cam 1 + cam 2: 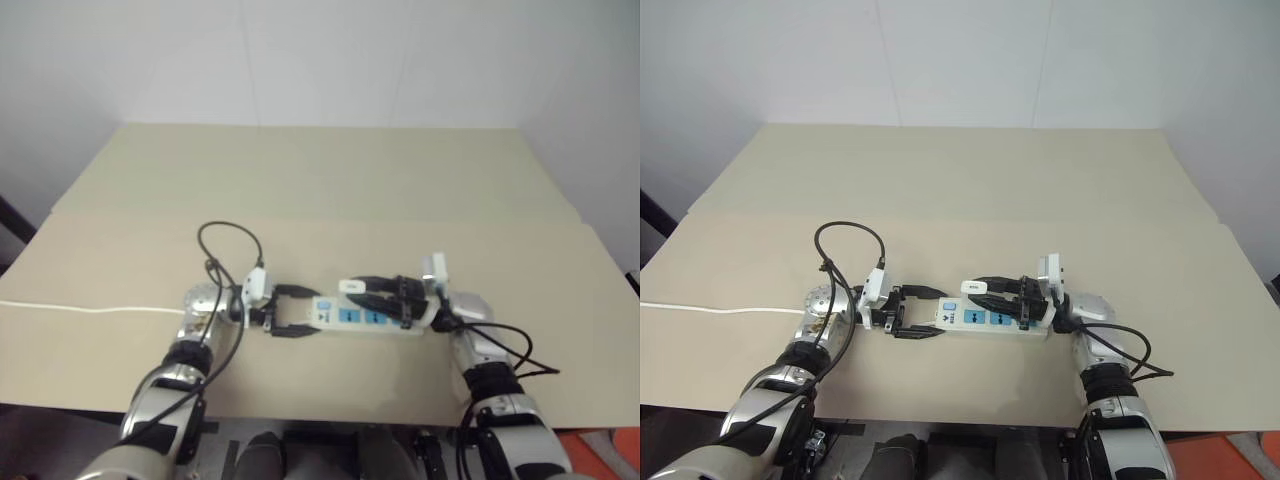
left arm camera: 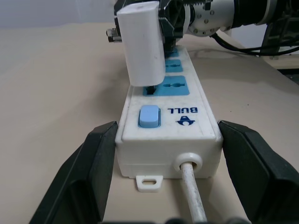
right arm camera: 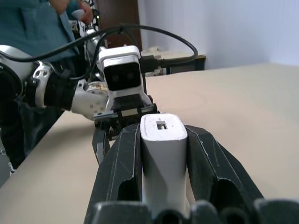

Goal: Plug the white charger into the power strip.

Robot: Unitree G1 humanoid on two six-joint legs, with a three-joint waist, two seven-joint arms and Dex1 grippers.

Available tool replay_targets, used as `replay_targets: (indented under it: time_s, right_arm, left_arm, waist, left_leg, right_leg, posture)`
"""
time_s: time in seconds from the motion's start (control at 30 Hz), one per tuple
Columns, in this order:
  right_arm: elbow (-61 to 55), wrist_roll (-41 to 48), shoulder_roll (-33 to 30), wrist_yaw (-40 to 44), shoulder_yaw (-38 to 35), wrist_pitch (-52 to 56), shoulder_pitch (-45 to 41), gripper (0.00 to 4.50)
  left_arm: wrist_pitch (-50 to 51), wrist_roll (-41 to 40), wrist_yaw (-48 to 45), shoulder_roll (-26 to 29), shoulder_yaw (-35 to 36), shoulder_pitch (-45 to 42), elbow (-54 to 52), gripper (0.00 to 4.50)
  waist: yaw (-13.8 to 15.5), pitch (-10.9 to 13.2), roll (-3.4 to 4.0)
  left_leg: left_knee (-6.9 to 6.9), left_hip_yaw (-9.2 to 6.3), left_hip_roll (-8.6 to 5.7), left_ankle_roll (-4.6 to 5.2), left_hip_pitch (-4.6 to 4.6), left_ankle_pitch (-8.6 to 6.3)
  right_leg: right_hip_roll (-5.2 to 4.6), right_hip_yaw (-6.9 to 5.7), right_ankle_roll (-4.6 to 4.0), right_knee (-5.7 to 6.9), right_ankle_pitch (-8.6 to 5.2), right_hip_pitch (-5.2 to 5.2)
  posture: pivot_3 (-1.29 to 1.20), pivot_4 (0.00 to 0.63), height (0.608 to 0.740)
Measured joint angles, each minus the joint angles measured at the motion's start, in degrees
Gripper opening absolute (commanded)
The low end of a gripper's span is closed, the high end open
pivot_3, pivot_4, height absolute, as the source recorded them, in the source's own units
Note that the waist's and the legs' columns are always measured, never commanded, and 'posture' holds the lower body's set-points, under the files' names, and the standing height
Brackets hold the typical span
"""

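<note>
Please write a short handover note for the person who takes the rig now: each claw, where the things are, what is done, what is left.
Left claw: closed around the switch end of the long white power strip with blue sockets, steadying it on the beige table.
Right claw: shut on the small white cube-shaped charger.
Done: charger lifted, prongs at the blue socket nearest the switch.
Left: it does not look fully seated; press it in, then release both claws.

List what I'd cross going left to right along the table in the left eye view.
thin white cord → left gripper at the strip's switch end → power strip → white charger above it → right gripper
</note>
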Motion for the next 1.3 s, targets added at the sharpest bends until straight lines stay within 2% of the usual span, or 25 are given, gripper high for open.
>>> replay_targets:
  time_s: [0.33, 0.9, 1.1, 1.3]
  right_arm:
    - [0.6, -0.2, -0.1, 0.5, 0.0, -1.0, -0.1, 1.12]
    - [8.6, -2.3, -1.5, 3.7, 1.0, -10.6, -3.2, 1.12]
    - [9.6, -3.6, -2.3, 1.3, 2.4, -10.5, -3.7, 1.12]
    - [9.5, -4.2, -3.6, -1.5, 2.9, -8.5, -4.0, 1.12]
  left_arm:
    - [0.0, 0.0, 0.0, -0.1, 0.0, 0.0, 0.0, 3.17]
    - [0.0, 0.2, 0.7, -0.4, 0.0, 0.0, 0.3, 3.17]
    - [0.0, 0.3, 1.3, -0.4, 0.0, 0.0, 0.6, 3.17]
    - [-0.1, 0.1, -0.1, -0.8, -0.1, -0.2, 0.4, 3.17]
  waist:
    - [0.1, 0.0, -0.01]
    - [0.3, -0.1, -0.11]
    - [0.0, -0.1, -0.12]
    - [0.3, -0.2, -0.14]
  left_leg:
    - [0.0, 0.0, 0.0, 0.0, 0.0, 0.0]
    - [0.0, 0.0, -0.01, -0.04, 0.21, 0.03]
    - [0.0, 0.0, 0.0, -0.05, 0.89, 0.02]
    - [0.0, -0.01, -0.01, -0.06, 1.01, 0.03]
  right_leg:
    - [0.0, 0.0, 0.0, -0.01, 0.0, 0.01]
    - [0.0, 0.01, -0.01, -0.01, 0.0, 0.22]
    - [0.0, 0.01, 0.01, -0.07, -0.05, 0.94]
    - [-0.01, 0.01, 0.18, -0.09, -0.15, 1.11]
  posture:
    - [0.0, 0.15, 0.74]
    - [0.0, 0.15, 0.74]
    - [0.0, 0.15, 0.74]
    - [0.0, 0.15, 0.74]
